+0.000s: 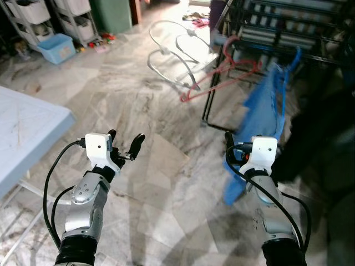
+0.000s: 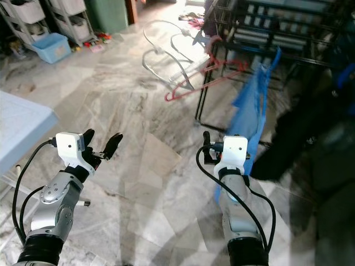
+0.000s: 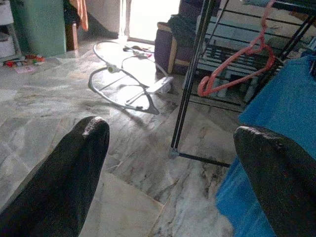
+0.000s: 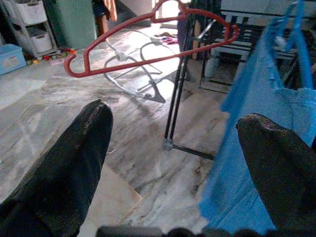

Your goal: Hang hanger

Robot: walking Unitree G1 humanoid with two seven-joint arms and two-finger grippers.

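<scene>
Nearest the camera, the left claw (image 1: 123, 145) is raised over the marble floor (image 1: 161, 188) with its two black fingers spread wide and nothing between them; the right claw (image 4: 173, 163) is up at the same height, its fingers also parted wide and empty, just beside a blue bag (image 1: 265, 119). Off to the left, the corner of a pale worktop (image 1: 28, 133) juts into view. Beyond the claws stands a black drying rack (image 1: 277, 39), and the one red hanger (image 1: 219, 75) is on it, its hook caught over an upper rail while its body slants down and outward toward the open floor, touching nothing else that I can make out. By its look it is thin wire or plastic: light, fairly stiff, a little springy and smooth, so it would likely swing or slip under a careless nudge; the best hold is probably the neck just under the hook or the straight bottom bar. One blue bag hangs by its handles at the rack's near side. Farther off lie one white tubular frame (image 1: 172, 55), one blue bin (image 1: 56, 48) and white drawer units (image 1: 33, 11).
</scene>
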